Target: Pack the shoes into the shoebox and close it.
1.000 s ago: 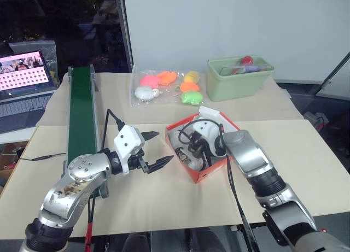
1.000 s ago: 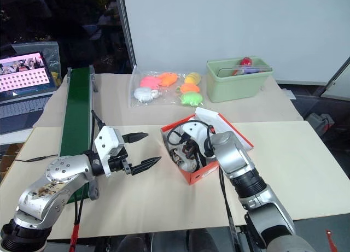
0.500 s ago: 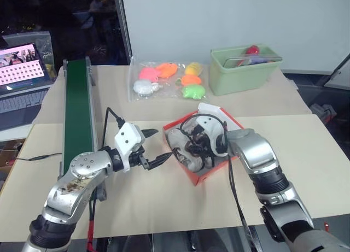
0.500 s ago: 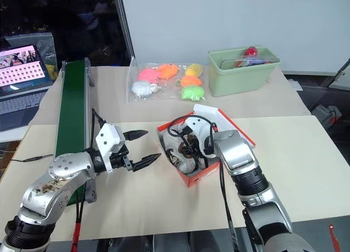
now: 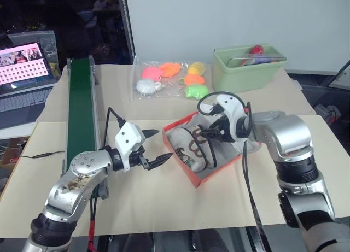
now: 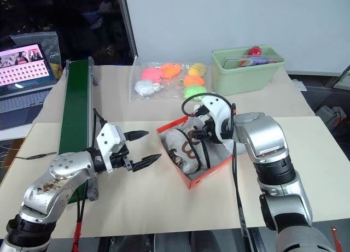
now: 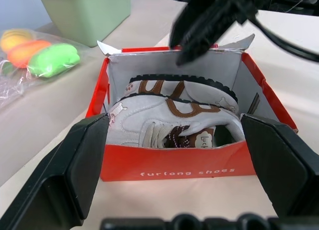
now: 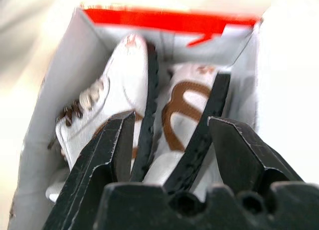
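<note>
Shoes lie on sides inside open shoebox, frame centre on bench. Right gripper above box, fingers apart, empty. Left gripper beside box, fingers spread wide.

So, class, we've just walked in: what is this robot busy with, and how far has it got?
It is packing shoes into a shoebox. Both white shoes lie on their sides inside the orange-red shoebox, which is not yet closed. The right gripper hangs open just above the shoes, holding nothing. The left gripper waits open beside the box, near its long side, not touching it. Closing the box is what remains.
</note>
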Robot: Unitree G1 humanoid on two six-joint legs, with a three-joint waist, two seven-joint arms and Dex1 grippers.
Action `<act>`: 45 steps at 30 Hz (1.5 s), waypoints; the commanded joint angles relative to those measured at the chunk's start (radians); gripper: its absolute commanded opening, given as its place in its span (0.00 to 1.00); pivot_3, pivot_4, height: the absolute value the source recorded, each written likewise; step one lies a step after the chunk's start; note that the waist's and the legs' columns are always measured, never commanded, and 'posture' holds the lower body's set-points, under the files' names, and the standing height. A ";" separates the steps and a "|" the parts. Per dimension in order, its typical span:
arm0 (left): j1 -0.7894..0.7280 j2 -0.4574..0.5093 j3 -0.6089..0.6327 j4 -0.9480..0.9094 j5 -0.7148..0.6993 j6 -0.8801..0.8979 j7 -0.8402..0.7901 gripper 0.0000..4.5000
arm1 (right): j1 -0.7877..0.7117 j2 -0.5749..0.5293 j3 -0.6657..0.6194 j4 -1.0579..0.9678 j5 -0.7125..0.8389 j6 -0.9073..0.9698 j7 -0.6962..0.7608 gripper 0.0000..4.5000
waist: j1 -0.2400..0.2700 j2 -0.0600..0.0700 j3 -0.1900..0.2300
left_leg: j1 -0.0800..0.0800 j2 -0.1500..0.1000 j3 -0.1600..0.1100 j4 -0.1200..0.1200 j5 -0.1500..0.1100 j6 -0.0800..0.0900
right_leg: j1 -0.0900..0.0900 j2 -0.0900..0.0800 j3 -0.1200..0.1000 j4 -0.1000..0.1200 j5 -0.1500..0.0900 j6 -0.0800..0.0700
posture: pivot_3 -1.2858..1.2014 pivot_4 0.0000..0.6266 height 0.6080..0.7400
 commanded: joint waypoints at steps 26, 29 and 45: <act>-0.020 -0.002 -0.022 0.008 0.007 -0.045 -0.063 1.00 | 0.816 -0.289 -0.303 -0.097 0.063 -0.424 0.011 0.02 | 0.004 -0.001 0.003 | 0.013 0.000 0.000 0.015 0.000 0.002 | 0.022 0.002 0.003 -0.002 -0.002 0.012 | 0.52 0.24 0.92; -0.002 -0.002 -0.018 -0.014 0.000 -0.035 -0.055 1.00 | 0.759 -0.207 -0.289 -0.007 0.052 -0.456 -0.053 0.02 | 0.005 0.005 0.006 | 0.011 -0.002 0.001 0.015 0.000 0.002 | 0.020 0.000 0.005 -0.002 -0.002 0.012 | 0.52 0.24 0.92; 0.000 0.005 -0.015 -0.035 -0.010 -0.017 -0.045 1.00 | 0.380 0.187 -0.589 0.423 0.187 -0.563 -0.392 0.02 | 0.004 0.008 0.007 | 0.009 -0.002 0.000 0.014 0.000 0.002 | 0.019 0.000 0.004 -0.001 0.000 0.007 | 0.52 0.24 0.92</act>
